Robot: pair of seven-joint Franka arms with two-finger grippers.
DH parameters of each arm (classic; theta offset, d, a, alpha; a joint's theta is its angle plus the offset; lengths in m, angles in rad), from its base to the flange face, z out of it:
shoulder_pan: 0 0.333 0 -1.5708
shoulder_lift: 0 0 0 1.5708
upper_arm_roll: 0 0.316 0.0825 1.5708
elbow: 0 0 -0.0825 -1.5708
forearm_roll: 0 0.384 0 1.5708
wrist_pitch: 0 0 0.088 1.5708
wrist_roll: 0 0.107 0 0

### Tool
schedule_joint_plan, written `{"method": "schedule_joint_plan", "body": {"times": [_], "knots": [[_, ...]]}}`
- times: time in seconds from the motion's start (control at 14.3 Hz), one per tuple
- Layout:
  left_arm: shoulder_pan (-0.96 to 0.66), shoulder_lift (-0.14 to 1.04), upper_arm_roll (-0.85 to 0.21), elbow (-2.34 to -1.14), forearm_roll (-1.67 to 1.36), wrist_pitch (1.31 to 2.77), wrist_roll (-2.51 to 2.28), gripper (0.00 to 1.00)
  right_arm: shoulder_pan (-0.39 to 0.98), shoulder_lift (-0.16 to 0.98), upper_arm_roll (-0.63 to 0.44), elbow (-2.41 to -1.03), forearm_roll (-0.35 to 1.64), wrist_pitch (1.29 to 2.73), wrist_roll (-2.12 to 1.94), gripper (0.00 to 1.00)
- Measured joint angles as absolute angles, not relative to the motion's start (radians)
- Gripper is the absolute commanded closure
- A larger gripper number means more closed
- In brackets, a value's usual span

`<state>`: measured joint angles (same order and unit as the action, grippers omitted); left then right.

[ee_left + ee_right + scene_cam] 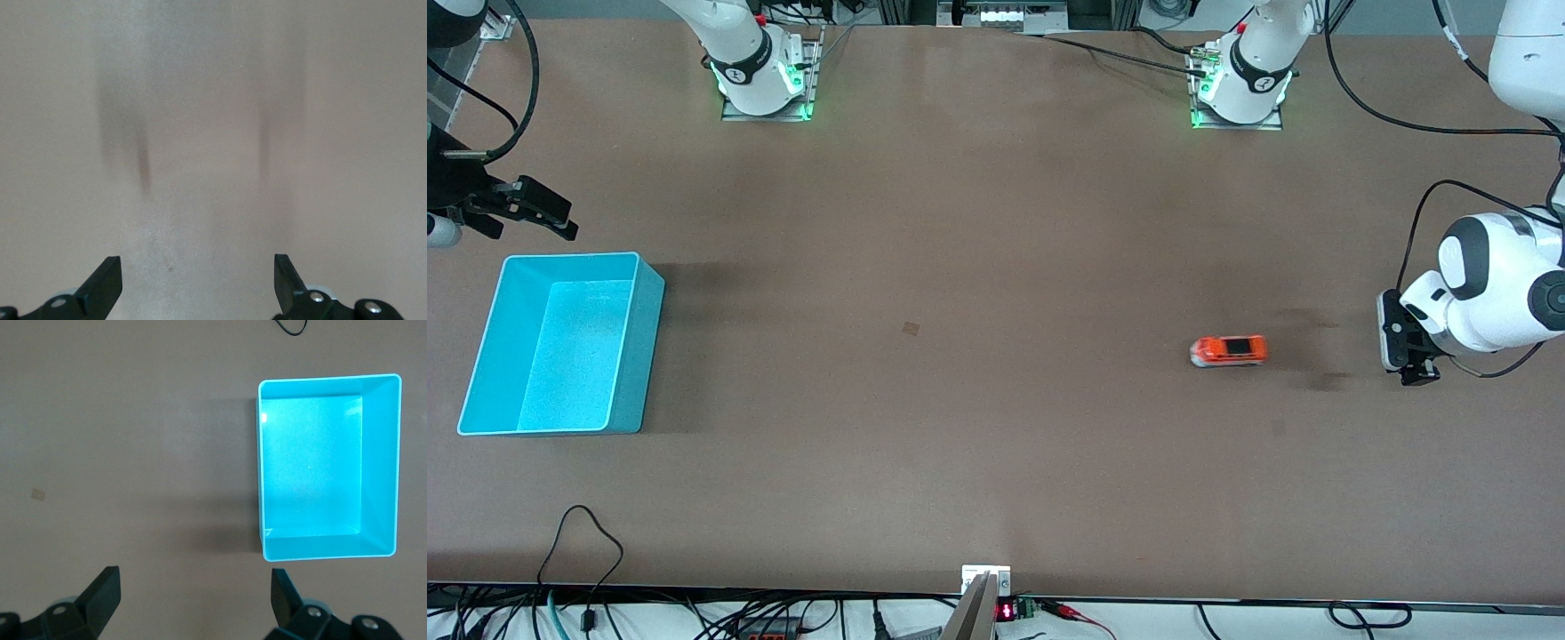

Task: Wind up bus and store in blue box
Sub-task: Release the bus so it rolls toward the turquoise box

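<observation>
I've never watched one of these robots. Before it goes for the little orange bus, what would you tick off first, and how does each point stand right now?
1. Bus free to pick up: ok, it sits alone on the table toward the left arm's end, nothing touching it.
2. Left gripper ready: ok, fingers open, hanging beside the bus over bare table.
3. Left gripper lined up on the bus: not ok, its wrist view shows only table.
4. Blue box ready: ok, upright, open-topped and empty at the right arm's end.
5. Right gripper ready: ok, open, waiting above the table beside the box.
6. Bus wound up: cannot tell.
</observation>
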<state>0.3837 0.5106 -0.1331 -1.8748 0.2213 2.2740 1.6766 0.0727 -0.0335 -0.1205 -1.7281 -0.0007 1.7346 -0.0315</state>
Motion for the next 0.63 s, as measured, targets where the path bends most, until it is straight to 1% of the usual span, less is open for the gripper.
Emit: {"method": "schedule_joint_plan", "body": {"times": [0.28, 0.63], "knots": [[0.373, 0.491, -0.136, -1.874, 0.221, 2.233, 1.639, 0.0, 0.073, -0.034, -0.122, -1.728, -0.001, 1.741, -0.031, 0.0], [0.363, 0.482, -0.136, -1.874, 0.221, 2.227, 1.621, 0.0, 0.072, -0.033, -0.124, -1.728, -0.001, 1.756, -0.031, 0.0]]}}
